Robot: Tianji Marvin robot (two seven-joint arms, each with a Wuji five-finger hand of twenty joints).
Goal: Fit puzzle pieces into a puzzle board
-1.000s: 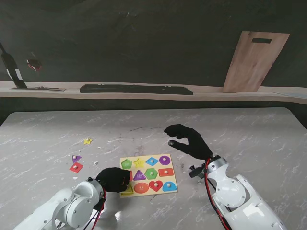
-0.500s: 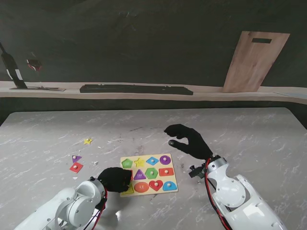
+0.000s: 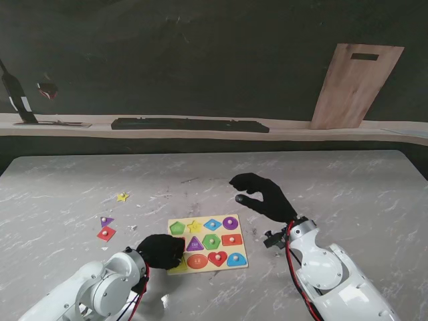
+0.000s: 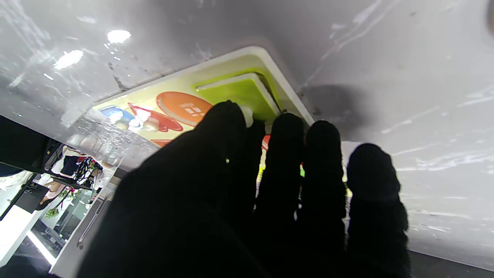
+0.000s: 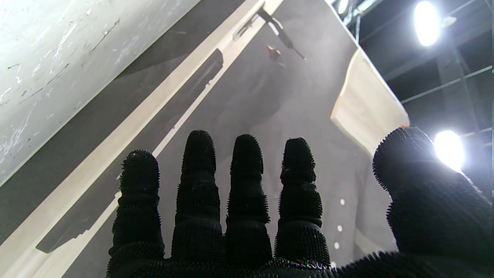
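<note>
Marble table (image 3: 348, 194) unchanged; left hand (image 3: 161, 250) stays pinching lime piece (image 4: 241, 92); right hand (image 3: 261, 195) still spread, empty.

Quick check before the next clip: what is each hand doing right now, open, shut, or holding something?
Left hand: on the lime-green piece at the puzzle board corner; grip cannot be told.
Right hand: open, holding nothing.

Our left hand (image 3: 160, 250) over puzzle board (image 3: 221, 264) near-left corner; loose pieces (image 3: 105, 233) leftward; bare marble table (image 3: 348, 194) rightward.
</note>
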